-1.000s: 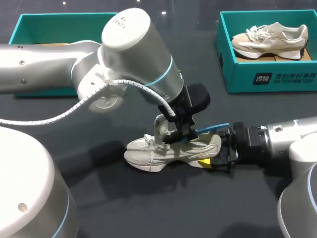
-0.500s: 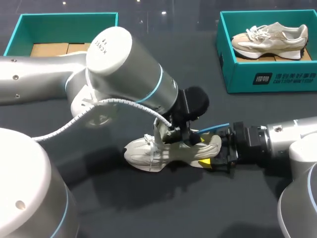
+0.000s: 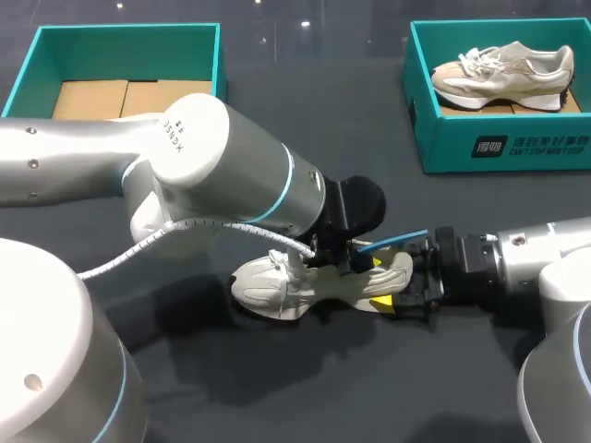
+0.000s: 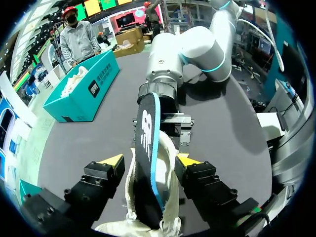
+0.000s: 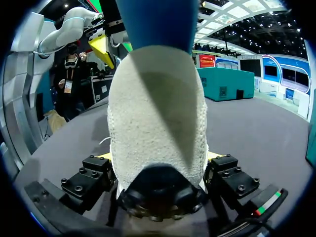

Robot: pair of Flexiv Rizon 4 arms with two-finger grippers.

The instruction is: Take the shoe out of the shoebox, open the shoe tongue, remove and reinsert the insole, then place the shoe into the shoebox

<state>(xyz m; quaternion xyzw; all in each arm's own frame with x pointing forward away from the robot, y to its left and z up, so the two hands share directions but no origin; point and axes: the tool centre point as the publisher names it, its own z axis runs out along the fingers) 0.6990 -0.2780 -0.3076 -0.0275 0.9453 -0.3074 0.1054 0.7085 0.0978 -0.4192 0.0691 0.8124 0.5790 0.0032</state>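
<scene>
A cream shoe (image 3: 295,284) lies on its sole on the dark table, toe to the left. My right gripper (image 3: 404,291) is shut on its heel from the right; the right wrist view shows the heel (image 5: 158,113) filling the space between both fingers of that gripper (image 5: 159,158). A black insole with a blue edge (image 4: 148,148) stands out of the shoe's opening, its blue end (image 3: 399,240) over the heel. My left gripper (image 3: 346,258) is down at the opening. Its yellow-tipped fingers (image 4: 117,161) straddle the shoe's collar (image 4: 170,163) and the insole, open, a little off the sides.
A teal shoebox (image 3: 499,148) at the back right holds a second cream shoe (image 3: 503,74). Another teal shoebox (image 3: 129,28) at the back left holds only cardboard. My left arm's bulk hangs over the table's middle.
My left arm has swung lower and toward the front, bringing its gripper down onto the shoe's opening. The raised tongue still stands. The right arm and the shoe have stayed put.
</scene>
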